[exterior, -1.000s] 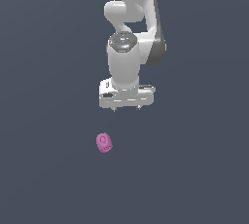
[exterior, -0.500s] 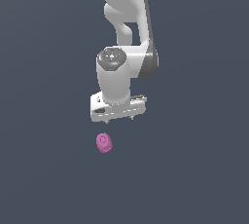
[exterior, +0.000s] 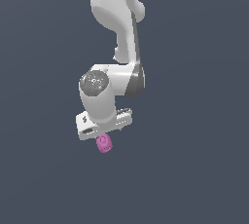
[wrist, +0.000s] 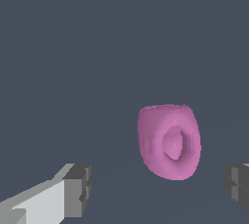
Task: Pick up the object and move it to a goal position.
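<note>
Hanging directly over the object [exterior: 103, 143], the gripper [exterior: 103, 131] sat with its white body just above the pink lump, so that in the exterior view the lump's upper edge met the underside of the hand and the fingertips themselves were hard to pick out there. The object was a small pink-magenta rounded lump with a ring-like dent on its face, lying on the plain dark grey ground [exterior: 194, 169], much smaller than the hand above it.

In the wrist view the fingers stood well apart: one grey pad [wrist: 78, 190] showed on one side and the other pad [wrist: 237, 187] at the opposite edge, with the object [wrist: 168, 140] in the gap between them, nearer the second pad than the first and touching neither. Nothing was gripped; the lump lay free on the ground, its dented face turned toward the wrist camera.

Farther up, the white wrist joint with its grey round cap [exterior: 94, 83] leaned toward the exterior view's left, and the arm [exterior: 116, 18] rose beyond it to the top of the exterior view.
</note>
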`<action>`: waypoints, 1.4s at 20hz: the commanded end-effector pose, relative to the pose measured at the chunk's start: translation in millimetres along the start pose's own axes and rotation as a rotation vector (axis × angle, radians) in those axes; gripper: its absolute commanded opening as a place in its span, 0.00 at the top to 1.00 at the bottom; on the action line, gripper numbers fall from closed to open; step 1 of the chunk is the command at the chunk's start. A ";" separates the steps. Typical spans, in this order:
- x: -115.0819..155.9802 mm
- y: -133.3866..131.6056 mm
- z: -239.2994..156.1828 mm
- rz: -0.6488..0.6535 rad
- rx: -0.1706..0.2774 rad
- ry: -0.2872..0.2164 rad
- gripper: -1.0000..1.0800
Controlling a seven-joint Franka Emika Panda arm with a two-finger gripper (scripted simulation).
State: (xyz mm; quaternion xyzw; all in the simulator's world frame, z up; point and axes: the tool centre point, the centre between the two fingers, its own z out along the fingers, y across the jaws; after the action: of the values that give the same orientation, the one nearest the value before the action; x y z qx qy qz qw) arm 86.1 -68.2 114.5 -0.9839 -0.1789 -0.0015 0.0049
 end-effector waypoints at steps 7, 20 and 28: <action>5.7 25.7 17.3 -0.077 -0.008 -0.004 0.04; 5.0 28.1 44.5 -0.083 -0.009 -0.005 0.04; 5.1 28.5 71.1 -0.086 -0.009 -0.005 0.04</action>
State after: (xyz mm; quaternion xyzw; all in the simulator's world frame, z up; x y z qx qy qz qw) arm 100.0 -92.2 44.4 -0.9753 -0.2208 0.0010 0.0004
